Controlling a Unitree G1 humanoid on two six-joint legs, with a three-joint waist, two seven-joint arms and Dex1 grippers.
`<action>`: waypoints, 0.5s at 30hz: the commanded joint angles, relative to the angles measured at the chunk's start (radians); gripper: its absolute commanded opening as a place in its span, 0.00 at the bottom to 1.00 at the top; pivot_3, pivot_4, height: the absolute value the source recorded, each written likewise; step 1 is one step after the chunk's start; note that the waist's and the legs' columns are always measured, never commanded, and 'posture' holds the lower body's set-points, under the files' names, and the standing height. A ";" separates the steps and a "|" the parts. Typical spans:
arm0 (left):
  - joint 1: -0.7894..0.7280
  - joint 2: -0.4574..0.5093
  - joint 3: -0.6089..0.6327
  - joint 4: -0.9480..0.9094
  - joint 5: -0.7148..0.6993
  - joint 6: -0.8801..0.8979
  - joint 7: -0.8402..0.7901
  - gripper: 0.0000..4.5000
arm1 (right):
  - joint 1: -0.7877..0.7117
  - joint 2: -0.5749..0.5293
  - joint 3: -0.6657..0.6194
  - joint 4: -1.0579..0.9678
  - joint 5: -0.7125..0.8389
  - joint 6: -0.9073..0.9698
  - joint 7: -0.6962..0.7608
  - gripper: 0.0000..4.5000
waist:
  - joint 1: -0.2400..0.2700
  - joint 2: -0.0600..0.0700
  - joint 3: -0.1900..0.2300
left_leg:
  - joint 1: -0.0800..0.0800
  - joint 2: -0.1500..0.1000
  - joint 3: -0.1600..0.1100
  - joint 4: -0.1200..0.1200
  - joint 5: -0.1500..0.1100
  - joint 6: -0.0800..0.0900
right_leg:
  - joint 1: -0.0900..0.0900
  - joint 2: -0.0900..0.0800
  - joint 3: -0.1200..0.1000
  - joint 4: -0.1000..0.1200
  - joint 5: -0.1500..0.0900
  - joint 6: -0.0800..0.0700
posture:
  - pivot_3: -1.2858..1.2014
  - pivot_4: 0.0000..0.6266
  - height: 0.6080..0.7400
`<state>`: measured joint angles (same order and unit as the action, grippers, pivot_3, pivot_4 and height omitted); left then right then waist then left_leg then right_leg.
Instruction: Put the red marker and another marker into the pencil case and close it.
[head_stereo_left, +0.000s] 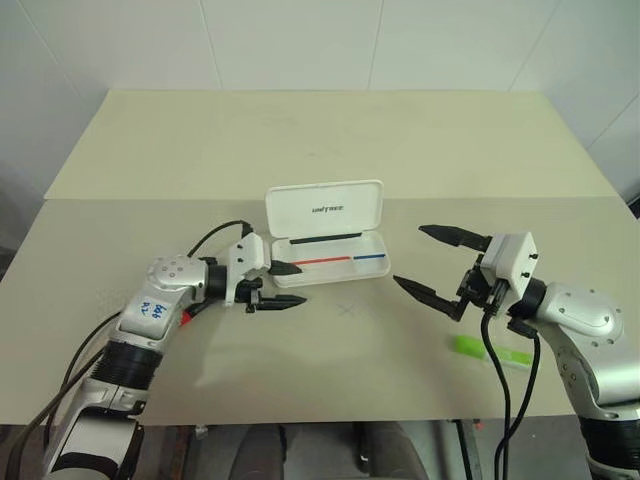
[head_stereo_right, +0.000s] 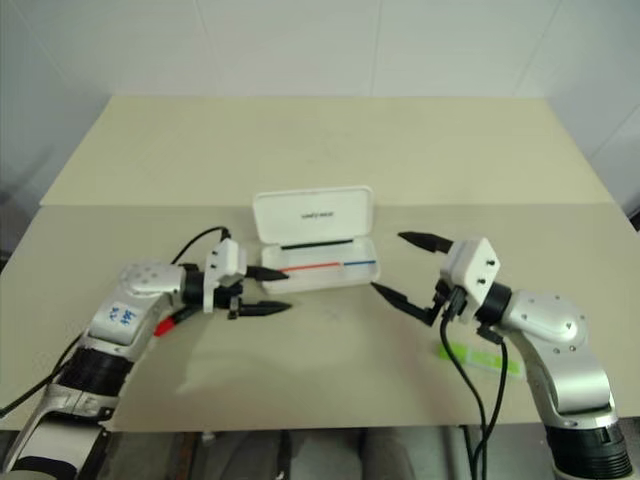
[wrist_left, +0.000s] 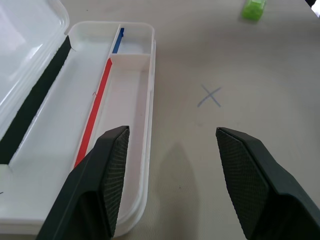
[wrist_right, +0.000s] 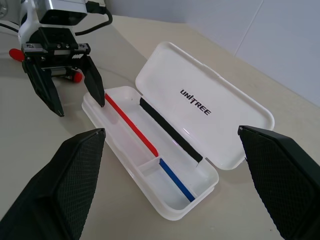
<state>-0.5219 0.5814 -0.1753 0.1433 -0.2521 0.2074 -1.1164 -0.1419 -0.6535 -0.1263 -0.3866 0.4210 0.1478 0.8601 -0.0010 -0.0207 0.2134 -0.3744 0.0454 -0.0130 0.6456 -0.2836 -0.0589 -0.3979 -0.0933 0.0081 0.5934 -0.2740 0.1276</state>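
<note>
Both arms: silver-grey rounded shells with black ribbed joint sections. Left arm shell carries blue handwritten marks and a ring of small screw holes. Each wrist ends in a white boxy housing with dark screws; black cables loop from it back along the arm. Left hand and right hand: two black tapered fingers with finely textured inner pads.
</note>
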 joint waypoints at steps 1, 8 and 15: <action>-0.041 -0.012 -0.014 0.025 0.023 -0.019 -0.015 0.65 | -0.002 0.006 -0.022 -0.050 0.006 -0.009 -0.027 1.00 | 0.000 0.000 0.000 | 0.000 0.000 0.000 0.000 0.000 0.000 | 0.000 0.000 0.000 0.000 0.000 0.000 | 0.52 0.24 1.00; -0.069 -0.031 -0.024 0.073 0.044 0.036 -0.002 0.65 | -0.016 0.009 -0.017 -0.070 0.007 -0.006 -0.056 1.00 | -0.001 0.000 0.000 | 0.000 0.000 0.000 0.000 0.000 0.000 | 0.000 0.000 0.000 0.000 0.000 0.000 | 0.52 0.24 1.00; -0.104 -0.010 -0.080 0.105 0.110 0.058 -0.030 0.65 | -0.054 0.013 -0.012 -0.082 0.013 0.001 -0.073 1.00 | -0.001 0.000 0.000 | 0.000 0.000 0.000 0.001 0.000 0.000 | 0.000 0.000 0.000 0.001 0.000 0.000 | 0.52 0.24 1.00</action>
<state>-0.6188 0.5560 -0.2346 0.2422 -0.1743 0.2577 -1.1374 -0.1822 -0.6439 -0.1255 -0.4281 0.4197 0.1548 0.7986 -0.0018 -0.0207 0.2133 -0.3742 0.0454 -0.0130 0.6468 -0.2836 -0.0588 -0.3978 -0.0931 0.0081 0.5945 -0.2740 0.1275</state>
